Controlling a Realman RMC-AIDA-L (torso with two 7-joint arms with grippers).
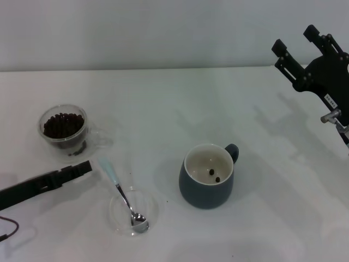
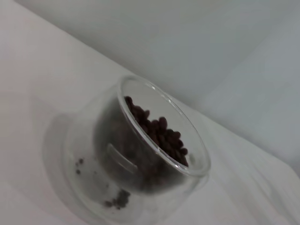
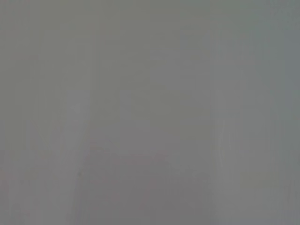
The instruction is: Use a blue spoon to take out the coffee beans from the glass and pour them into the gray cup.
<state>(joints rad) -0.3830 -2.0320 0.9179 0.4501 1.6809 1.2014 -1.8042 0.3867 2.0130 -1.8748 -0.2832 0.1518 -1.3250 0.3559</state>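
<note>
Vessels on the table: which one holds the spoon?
The flat clear dish, nearest the front edge. The spoon lies with its bowl in it; the glass holds a heap of beans, the gray cup only a few.

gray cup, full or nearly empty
Nearly empty: the gray cup stands upright, with only two coffee beans on its cream-white bottom.

The glass [image 1: 64, 129] stands upright at the left, filled with dark coffee beans [image 1: 62, 124]. The blue spoon [image 1: 122, 194] lies bowl-down in a clear dish. The gray cup [image 1: 207, 176] holds two beans.
</note>
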